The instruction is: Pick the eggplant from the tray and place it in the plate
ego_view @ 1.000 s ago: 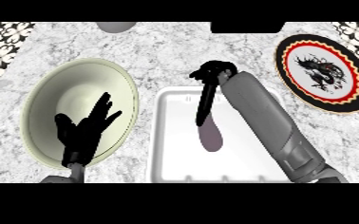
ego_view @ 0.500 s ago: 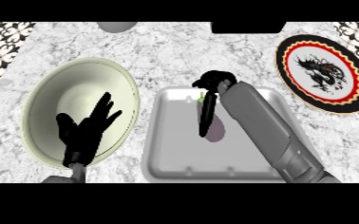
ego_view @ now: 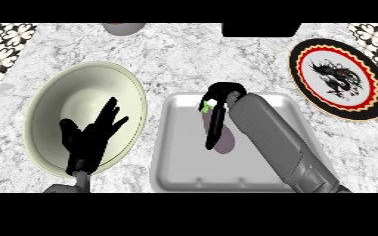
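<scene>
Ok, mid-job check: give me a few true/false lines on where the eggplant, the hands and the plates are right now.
1. The eggplant lies in the tray. True.
2. The left hand holds the eggplant. False: it is open over the pale green plate.
3. The right hand is at the eggplant's stem end. True.
4. The patterned plate sits left of the tray. False: it is to the right.

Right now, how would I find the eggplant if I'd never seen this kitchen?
Look for the grey tray near the front of the marble counter, between the pale green plate and the plate with a dragon picture. The eggplant lies inside it, under the right hand. It is the only dark purple, long thing there, with a green stem end.
</scene>
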Action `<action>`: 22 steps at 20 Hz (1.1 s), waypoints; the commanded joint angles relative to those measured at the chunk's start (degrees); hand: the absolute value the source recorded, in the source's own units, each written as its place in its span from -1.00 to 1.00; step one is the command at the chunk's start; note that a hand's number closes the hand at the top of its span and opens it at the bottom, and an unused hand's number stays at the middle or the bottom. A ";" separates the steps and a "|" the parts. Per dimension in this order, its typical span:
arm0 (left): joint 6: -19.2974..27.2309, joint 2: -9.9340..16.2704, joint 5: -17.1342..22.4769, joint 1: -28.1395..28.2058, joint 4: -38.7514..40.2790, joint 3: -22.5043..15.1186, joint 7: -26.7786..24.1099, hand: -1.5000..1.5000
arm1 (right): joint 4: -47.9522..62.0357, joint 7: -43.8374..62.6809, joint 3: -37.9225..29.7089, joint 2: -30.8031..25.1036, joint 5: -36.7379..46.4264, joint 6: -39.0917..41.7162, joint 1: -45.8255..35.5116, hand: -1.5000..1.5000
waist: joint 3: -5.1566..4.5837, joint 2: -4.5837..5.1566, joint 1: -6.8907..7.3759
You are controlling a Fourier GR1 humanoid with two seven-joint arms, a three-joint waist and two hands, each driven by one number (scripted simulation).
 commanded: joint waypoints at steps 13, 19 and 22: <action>-0.38 -0.33 -0.25 2.80 1.35 1.23 1.01 0.00 | -16.40 -7.17 7.71 -2.71 21.86 -22.53 8.37 1.00 | -0.03 0.39 -2.24; 0.11 0.67 0.15 5.28 -0.61 2.48 0.99 0.00 | -31.70 -10.54 7.23 -5.98 33.63 -44.87 11.52 1.00 | 0.12 -0.58 -4.76; 0.09 0.11 0.01 6.99 0.72 2.39 -0.48 0.00 | -38.61 -7.07 8.31 -6.94 40.77 -52.55 14.62 1.00 | -0.07 -0.23 -4.64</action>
